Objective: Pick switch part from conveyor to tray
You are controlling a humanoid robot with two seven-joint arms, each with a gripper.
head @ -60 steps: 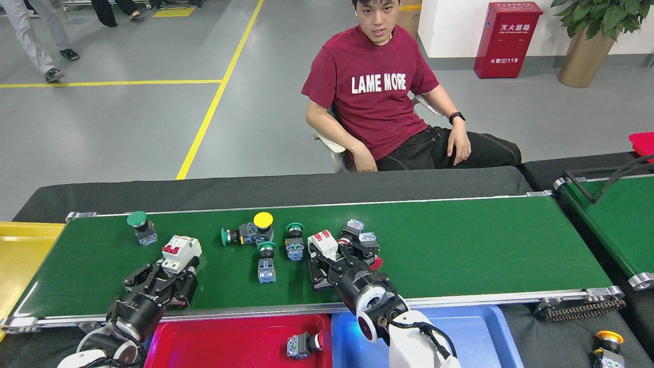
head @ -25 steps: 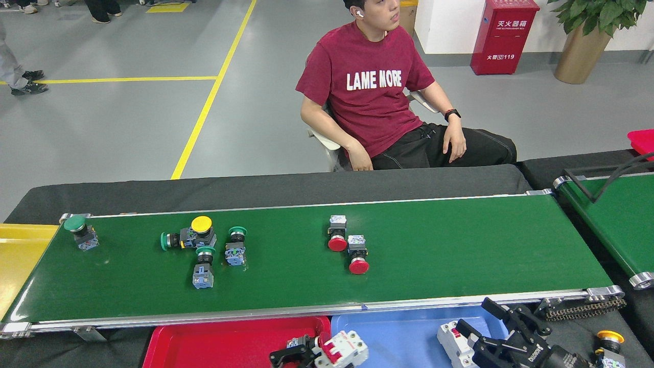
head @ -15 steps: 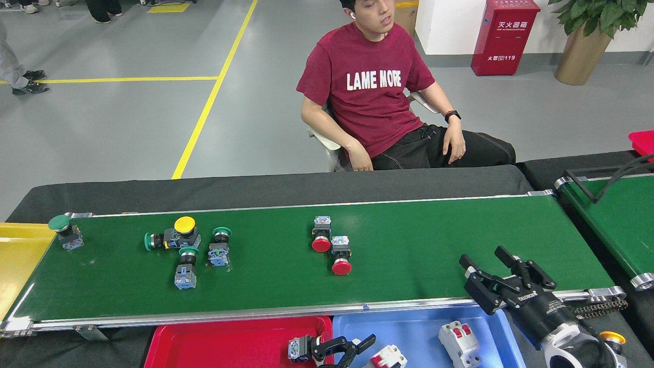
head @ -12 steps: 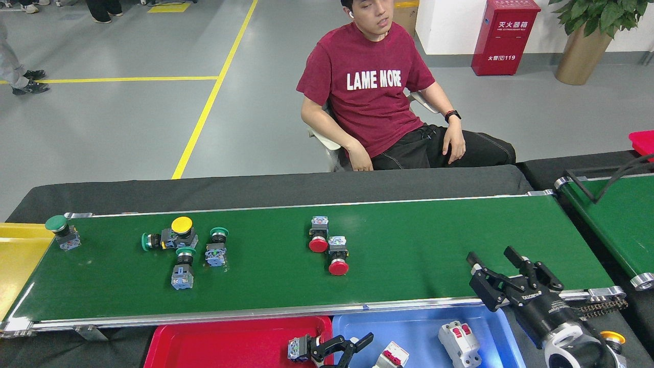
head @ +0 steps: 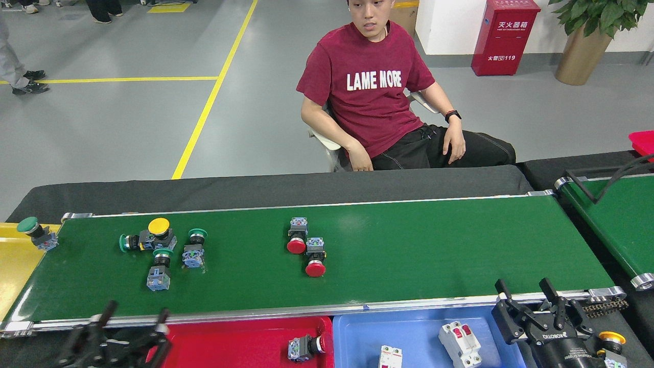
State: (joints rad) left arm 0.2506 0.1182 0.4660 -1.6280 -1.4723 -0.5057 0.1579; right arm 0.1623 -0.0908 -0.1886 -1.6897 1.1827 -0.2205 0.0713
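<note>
Both my grippers hang empty at the near edge of the conveyor, fingers spread wide. My right gripper sits over the near right corner, just past the blue tray; my left gripper is blurred, at the near rail beside the red tray. I judge the right one waits low here so it can reach forward onto the belt and drop back to its tray with a short move.

Two white breakers already lie in the blue tray, and one push-button lies at the red tray's right end.

The switch parts left to pick lie on the belt: a pair of red buttons touching each other near the middle, a cluster of green and yellow buttons toward the left end, and a lone green button tipping off the far left corner onto the yellow bin. The cluster looks closest to my left gripper.

A seated person watches from beyond the far edge.
</note>
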